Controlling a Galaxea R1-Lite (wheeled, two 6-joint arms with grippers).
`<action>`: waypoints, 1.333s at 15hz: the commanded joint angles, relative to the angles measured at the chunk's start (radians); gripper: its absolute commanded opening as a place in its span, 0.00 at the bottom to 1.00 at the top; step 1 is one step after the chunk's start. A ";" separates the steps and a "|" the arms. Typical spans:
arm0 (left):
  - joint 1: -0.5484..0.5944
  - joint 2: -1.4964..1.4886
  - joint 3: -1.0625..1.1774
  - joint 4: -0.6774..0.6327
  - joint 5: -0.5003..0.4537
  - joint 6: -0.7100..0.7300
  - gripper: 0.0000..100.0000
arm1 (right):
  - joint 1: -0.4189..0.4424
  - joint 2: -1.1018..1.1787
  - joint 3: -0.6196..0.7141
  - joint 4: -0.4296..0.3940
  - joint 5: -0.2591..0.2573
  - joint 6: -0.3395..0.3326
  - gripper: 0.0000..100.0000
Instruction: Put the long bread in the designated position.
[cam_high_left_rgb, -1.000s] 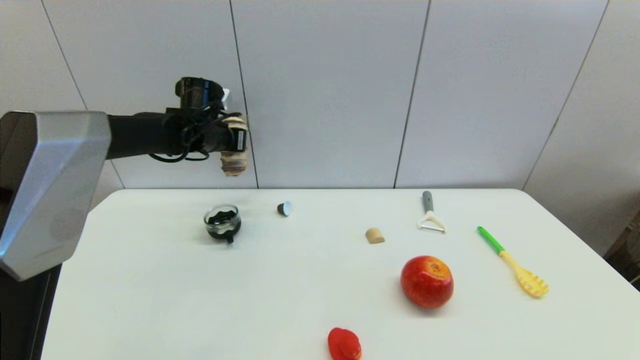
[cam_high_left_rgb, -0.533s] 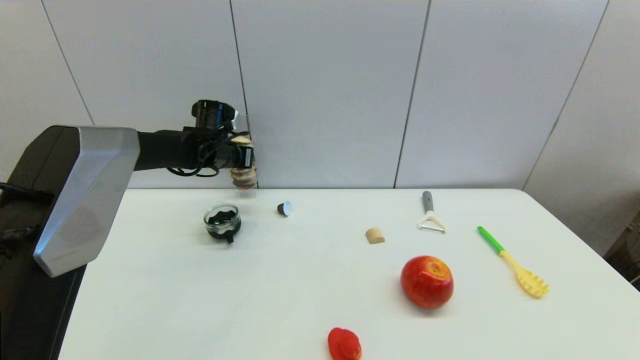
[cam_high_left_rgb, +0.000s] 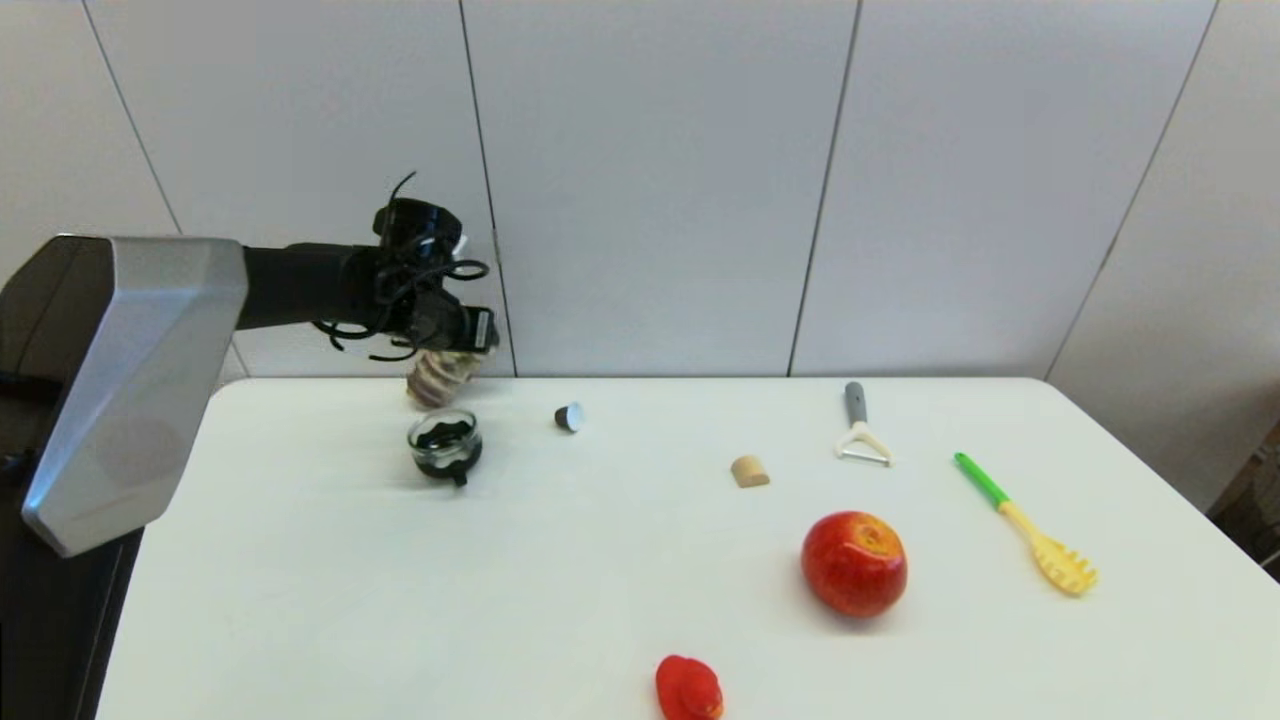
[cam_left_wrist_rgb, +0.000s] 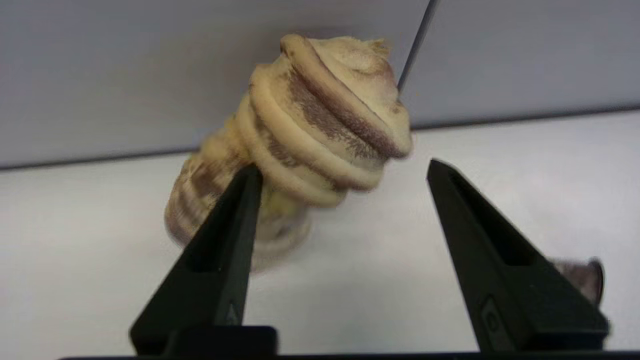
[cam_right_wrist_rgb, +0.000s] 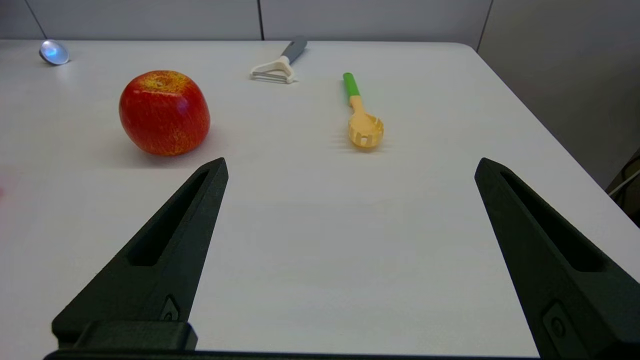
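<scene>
Lowered since a second ago, the left tool (cam_high_left_rgb: 458, 340) now has its fingers spread, and the long bread (cam_high_left_rgb: 436, 378) (blurred) seems released at the table's (cam_high_left_rgb: 600, 600) far edge, just behind a glass cup (cam_high_left_rgb: 444, 444). Right tool (cam_right_wrist_rgb: 350, 210) idles open. No writing is readable.

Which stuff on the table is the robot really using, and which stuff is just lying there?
Using:
- bread, at the table's far edge
- left gripper, open, right by the bread

Just lying there:
- apple
- peeler
- pasta spoon
- cork block
- glass cup
- small capsule
- red thing
- right gripper, open, idle
</scene>
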 joint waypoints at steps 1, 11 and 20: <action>0.005 -0.077 0.012 0.150 0.001 0.000 1.00 | 0.000 0.000 0.000 0.000 0.000 0.000 1.00; 0.043 -0.290 0.230 0.371 -0.002 0.146 1.00 | 0.000 0.001 0.000 0.000 0.000 0.000 1.00; 0.187 -0.695 0.712 0.393 -0.004 0.258 1.00 | 0.000 0.000 0.000 0.000 0.000 0.000 1.00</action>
